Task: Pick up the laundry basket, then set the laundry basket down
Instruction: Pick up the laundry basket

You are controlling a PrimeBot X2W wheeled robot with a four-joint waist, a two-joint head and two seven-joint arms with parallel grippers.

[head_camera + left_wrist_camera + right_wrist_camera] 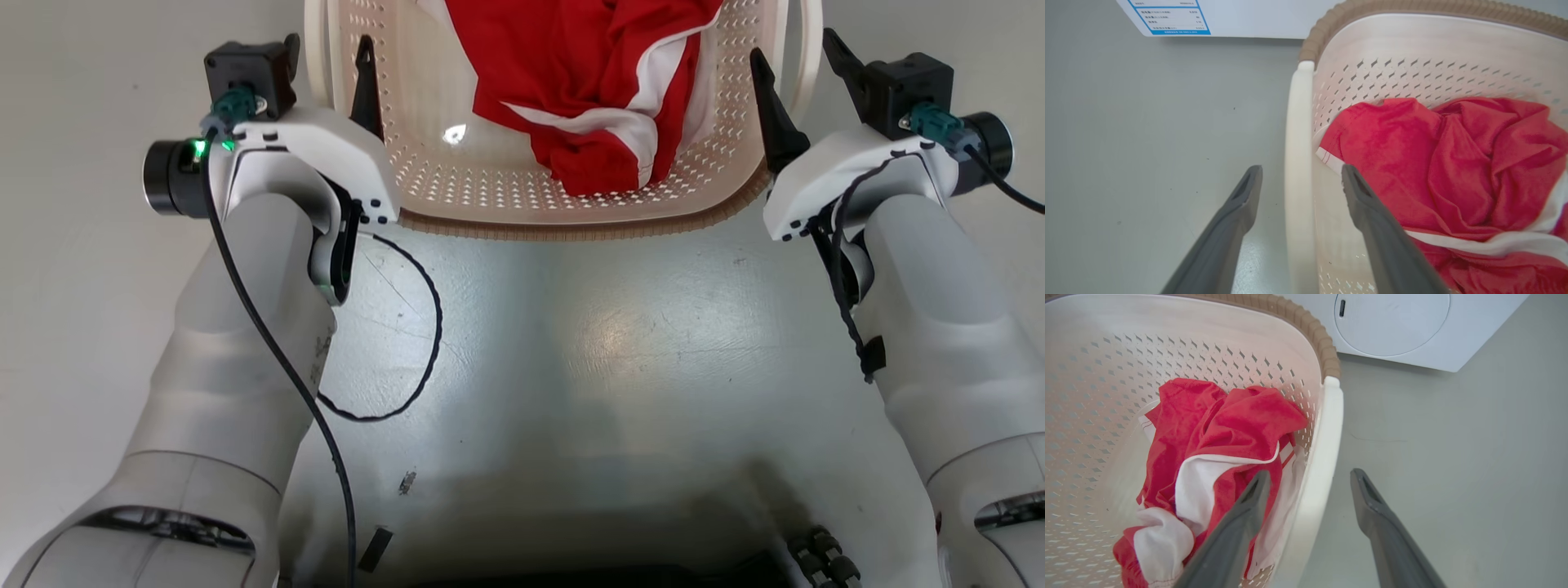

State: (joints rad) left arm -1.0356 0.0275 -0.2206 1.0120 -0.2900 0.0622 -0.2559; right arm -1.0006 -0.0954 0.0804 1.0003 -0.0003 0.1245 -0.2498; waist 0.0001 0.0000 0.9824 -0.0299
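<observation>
The laundry basket [490, 188] sits on the grey floor at the top centre of the head view, cream and perforated, with a brown woven-look rim [588, 233]. A red and white garment [588, 73] lies inside it. My left gripper [329, 45] is open, one finger inside the basket and one outside. In the left wrist view the left gripper [1300, 169] straddles the white loop handle [1298, 122] with gaps on both sides. My right gripper [790, 45] is open too. The right wrist view shows the right gripper [1310, 473] astride the other handle [1329, 428].
A white washing machine [1392, 322] with a round door stands just beyond the basket. Its panel with a blue-bordered label [1167, 16] appears in the left wrist view. Grey floor [571, 343] lies between the basket and my dark base [612, 572].
</observation>
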